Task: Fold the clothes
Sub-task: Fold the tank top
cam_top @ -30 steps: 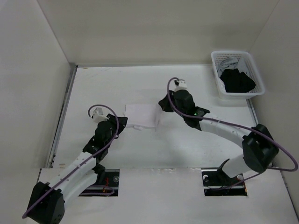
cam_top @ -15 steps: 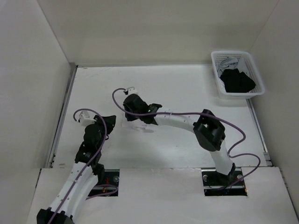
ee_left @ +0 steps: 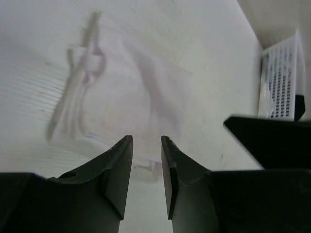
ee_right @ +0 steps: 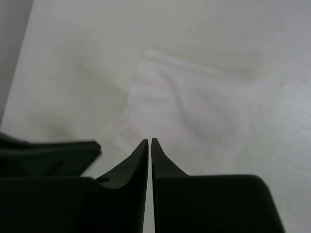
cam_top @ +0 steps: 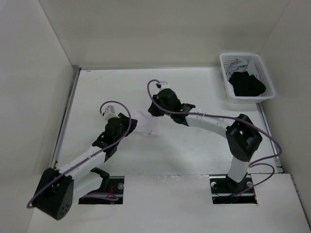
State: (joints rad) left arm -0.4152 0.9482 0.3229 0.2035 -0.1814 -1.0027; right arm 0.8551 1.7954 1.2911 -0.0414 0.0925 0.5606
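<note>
White clothes [cam_top: 146, 128] between slightly parted left tool [ee_left: 146, 140] and tightly closed right tool [ee_right: 149, 141]

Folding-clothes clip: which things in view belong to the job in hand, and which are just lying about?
Part of the job:
- white garment on the table
- left claw, jaws apart over its edge
- right claw, jaws closed just above it

Lying about:
- white lattice basket, far right corner
- black clothing inside it
</note>
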